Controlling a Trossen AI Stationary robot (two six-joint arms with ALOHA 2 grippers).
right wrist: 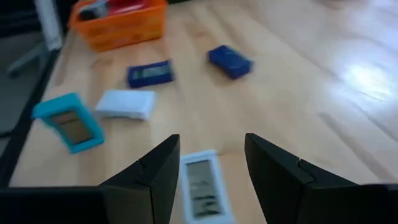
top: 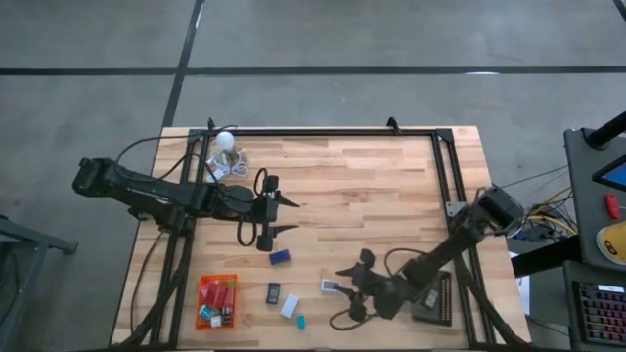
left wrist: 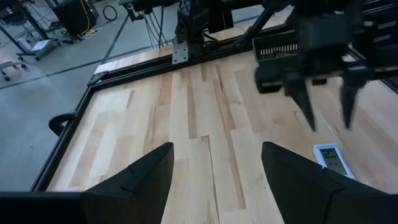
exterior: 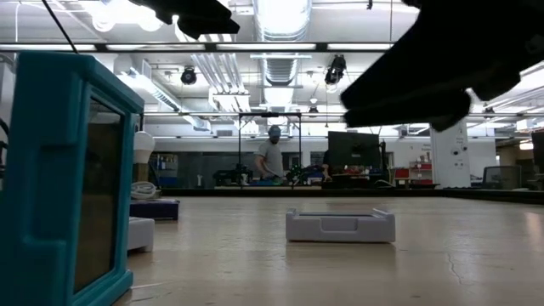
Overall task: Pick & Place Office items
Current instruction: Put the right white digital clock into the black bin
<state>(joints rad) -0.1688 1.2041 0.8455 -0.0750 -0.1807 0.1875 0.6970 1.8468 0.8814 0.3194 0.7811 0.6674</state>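
Note:
Five office items lie loose on the wood near the table's near edge. They are a white screen piece (top: 331, 286) (right wrist: 200, 183) (exterior: 340, 225), a navy block (top: 281, 257) (right wrist: 230, 61), a flat navy piece (top: 273, 291) (right wrist: 149, 73), a white block (top: 290, 306) (right wrist: 126, 104) and a teal framed piece (top: 301, 320) (right wrist: 68, 124). My right gripper (top: 345, 292) (right wrist: 208, 165) is open and hovers over the white screen piece, one finger on either side, apart from it. My left gripper (top: 290, 216) (left wrist: 214, 168) is open over bare wood near the table's middle.
An orange tray (top: 217, 301) (right wrist: 121, 22) with several items stands at the near left corner. A black ribbed tray (top: 435, 298) (left wrist: 286, 46) sits under the right arm. A white bulb with coiled cord (top: 227, 142) rests at the far left. A person (exterior: 272, 157) stands far behind.

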